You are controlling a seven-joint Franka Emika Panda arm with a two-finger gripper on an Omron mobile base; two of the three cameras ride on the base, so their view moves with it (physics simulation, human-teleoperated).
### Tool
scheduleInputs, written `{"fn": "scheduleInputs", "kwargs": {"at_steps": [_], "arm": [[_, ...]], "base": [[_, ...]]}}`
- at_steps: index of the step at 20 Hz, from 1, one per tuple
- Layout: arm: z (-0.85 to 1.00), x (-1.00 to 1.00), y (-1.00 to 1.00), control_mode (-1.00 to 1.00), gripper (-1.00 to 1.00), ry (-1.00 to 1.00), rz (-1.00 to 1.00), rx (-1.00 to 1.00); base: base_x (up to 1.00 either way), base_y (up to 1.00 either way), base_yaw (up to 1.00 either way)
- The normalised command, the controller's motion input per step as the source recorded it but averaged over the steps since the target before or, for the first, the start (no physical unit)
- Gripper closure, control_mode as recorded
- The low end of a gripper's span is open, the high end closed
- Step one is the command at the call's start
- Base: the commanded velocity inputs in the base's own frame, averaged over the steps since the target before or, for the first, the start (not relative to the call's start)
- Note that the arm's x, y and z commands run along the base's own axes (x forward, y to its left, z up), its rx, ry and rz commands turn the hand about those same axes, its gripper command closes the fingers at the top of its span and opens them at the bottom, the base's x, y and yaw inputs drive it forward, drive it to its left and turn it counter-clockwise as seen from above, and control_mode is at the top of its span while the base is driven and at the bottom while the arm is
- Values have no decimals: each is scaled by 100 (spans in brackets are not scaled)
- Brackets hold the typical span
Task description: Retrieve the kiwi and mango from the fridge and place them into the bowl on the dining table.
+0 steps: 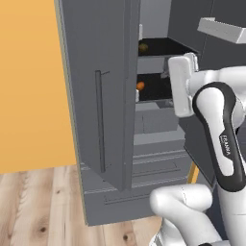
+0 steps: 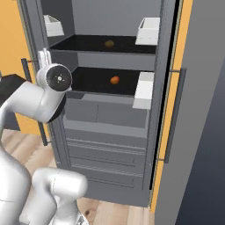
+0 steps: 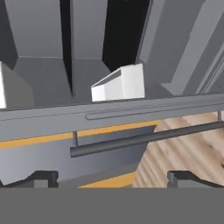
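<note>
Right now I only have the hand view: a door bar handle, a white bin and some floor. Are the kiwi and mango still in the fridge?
Observer: Yes. The kiwi lies on the upper black shelf of the fridge.
Operator: And the mango?
Observer: The mango lies on the shelf below, slightly right of the kiwi in the right base view.
Operator: Are both doors open?
Observer: Both stand open in the right base view, with white door bins on each.
Operator: Is the gripper carrying anything?
Observer: No. The gripper is open and empty, and it points at a door's bar handle, not at the shelves.
</note>
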Motion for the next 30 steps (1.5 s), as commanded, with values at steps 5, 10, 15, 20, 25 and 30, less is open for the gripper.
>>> {"fn": "scheduleInputs", "kwargs": {"at_steps": [5, 10, 15, 20, 25, 30], "arm": [[6, 69, 0, -100, -100, 11, 0, 0], [-3, 63, 0, -100, -100, 2, 0, 3], [-14, 46, 0, -100, -100, 0, 0, 1], [-11, 42, 12, -100, -100, 0, 9, 4], [-7, 44, 29, -100, -100, 0, 14, 4], [-3, 54, 28, -100, -100, 0, 13, 3]], "base": [[0, 0, 0], [0, 0, 0], [0, 0, 0], [0, 0, 0], [0, 0, 0], [0, 0, 0]]}}
